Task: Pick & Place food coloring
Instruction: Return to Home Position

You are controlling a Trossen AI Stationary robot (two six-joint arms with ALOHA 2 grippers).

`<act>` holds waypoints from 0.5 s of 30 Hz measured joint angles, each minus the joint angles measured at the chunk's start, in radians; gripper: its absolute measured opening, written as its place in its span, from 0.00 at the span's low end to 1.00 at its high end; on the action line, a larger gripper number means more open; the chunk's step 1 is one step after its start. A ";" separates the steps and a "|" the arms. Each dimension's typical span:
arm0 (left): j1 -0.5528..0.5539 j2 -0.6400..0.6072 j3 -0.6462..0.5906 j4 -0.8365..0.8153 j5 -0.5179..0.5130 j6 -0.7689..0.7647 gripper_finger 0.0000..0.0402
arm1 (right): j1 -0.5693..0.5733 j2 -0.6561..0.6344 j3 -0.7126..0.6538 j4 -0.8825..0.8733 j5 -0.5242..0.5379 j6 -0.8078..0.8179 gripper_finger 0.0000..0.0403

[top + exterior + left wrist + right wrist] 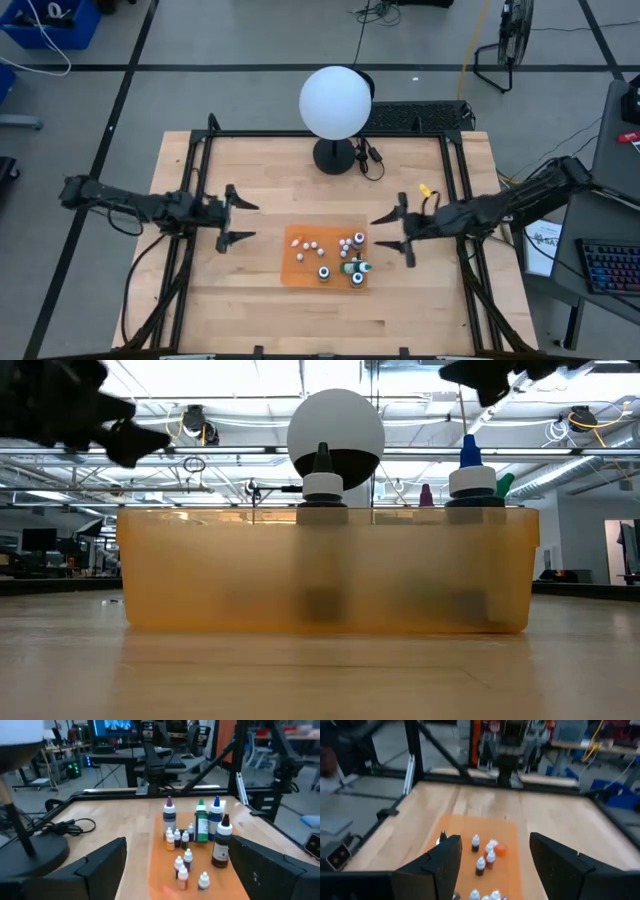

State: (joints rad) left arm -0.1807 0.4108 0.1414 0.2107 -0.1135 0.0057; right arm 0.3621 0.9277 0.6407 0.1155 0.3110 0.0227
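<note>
Most food coloring bottles stand upright on an orange mat (300,268) at the table's middle. Several tiny whitish ones (306,244) are grouped at its left and far side. The bigger dark ones (324,272) with ringed tops stand at its right, near part, beside a green one (352,266). My left gripper (242,221) hovers open, left of the mat. My right gripper (391,231) hovers open just off the mat's right edge. The left wrist view shows the tall bottles (201,822) and small ones (183,874) ahead of its fingers. The right wrist view shows small bottles (481,864).
A large white globe lamp (335,101) stands on a dark base (334,157) at the table's far middle, with a cable (372,158) beside it. A small yellow piece (425,188) lies far right. A black frame (205,150) runs along the table's edges. Bare wood lies near the mat.
</note>
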 joint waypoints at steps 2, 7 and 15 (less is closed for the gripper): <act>0.020 -0.113 -0.057 -0.030 0.010 -0.001 0.85 | 0.000 -0.079 -0.038 0.005 0.000 -0.034 0.56; 0.058 -0.332 -0.098 -0.201 0.010 -0.014 0.87 | -0.002 -0.298 -0.197 0.036 0.002 -0.067 0.56; 0.063 -0.404 -0.098 -0.268 0.062 0.032 0.85 | -0.002 -0.703 -0.486 0.094 0.002 -0.042 0.56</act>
State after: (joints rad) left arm -0.1181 0.0071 0.0437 -0.0574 -0.0517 0.0379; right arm 0.3597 0.2248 0.1551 0.2098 0.3128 -0.0194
